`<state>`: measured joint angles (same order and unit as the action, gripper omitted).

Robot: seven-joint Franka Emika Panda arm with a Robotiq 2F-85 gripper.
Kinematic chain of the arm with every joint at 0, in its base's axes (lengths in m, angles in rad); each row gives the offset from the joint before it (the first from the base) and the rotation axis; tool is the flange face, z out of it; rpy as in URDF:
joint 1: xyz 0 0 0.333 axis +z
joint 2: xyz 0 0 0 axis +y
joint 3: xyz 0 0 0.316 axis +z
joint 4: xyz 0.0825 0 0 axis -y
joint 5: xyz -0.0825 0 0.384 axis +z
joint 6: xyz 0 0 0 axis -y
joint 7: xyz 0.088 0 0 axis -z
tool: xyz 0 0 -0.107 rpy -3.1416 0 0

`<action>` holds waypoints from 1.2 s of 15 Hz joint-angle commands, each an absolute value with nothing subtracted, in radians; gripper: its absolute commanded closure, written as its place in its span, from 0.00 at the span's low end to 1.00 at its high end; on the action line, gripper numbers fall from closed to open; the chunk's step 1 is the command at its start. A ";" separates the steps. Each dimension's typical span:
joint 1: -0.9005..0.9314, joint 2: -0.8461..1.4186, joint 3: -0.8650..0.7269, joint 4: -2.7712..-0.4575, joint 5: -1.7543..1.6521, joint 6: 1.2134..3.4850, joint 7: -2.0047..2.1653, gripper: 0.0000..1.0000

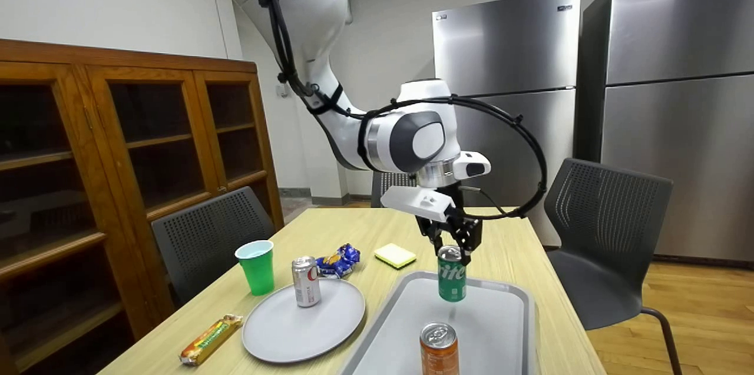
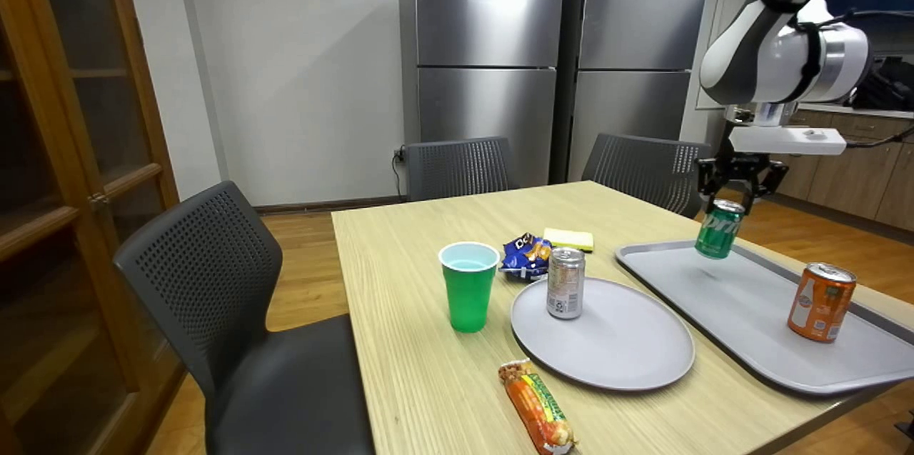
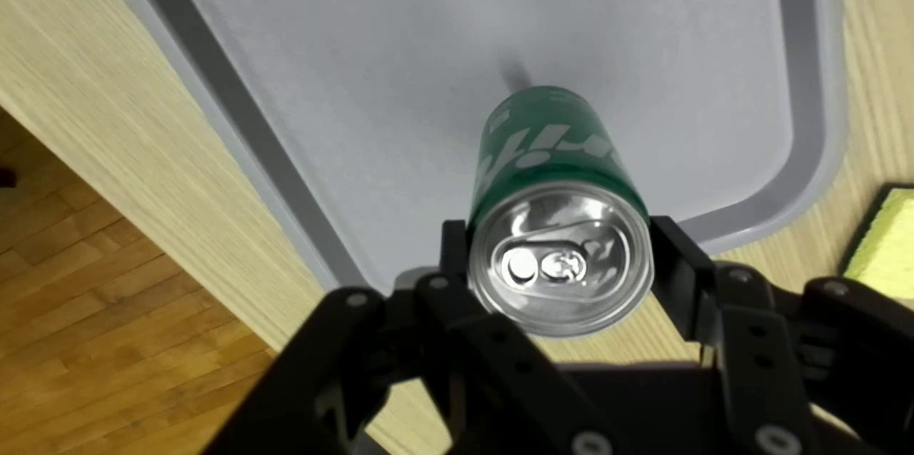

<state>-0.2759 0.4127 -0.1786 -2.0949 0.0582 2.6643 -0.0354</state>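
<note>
Green metal Sprite can with a silver lid hangs nearly upright just above a grey, round-cornered rectangular tray, near one end of it. In the wrist view, we look down on the lid while the black two-fingered gripper pinches the can near its top rim, one finger against each side. In both exterior views we see the white robot arm above it. On the same tray, well apart, stands an orange metal can. Beside the tray we find a round, flat grey plate with a slim silver can standing on it near the edge. Around the plate are a green plastic cup with a white rim and pale blue interior, a crumpled blue snack bag, and a small bar in an orange, yellow and green wrapper. Near the tray's end we notice a yellow sponge with a dark underside. Tray, plate and sponge rest on a pale wooden table, with dark grey chairs around it and two stainless-steel refrigerators beyond.
</note>
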 commanded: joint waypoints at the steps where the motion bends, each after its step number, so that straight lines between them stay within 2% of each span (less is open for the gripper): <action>1: -0.254 0.330 -0.140 -2.173 0.061 2.674 -0.088 0.62; 18: -0.120 0.214 0.003 -2.340 0.056 2.666 -0.228 0.62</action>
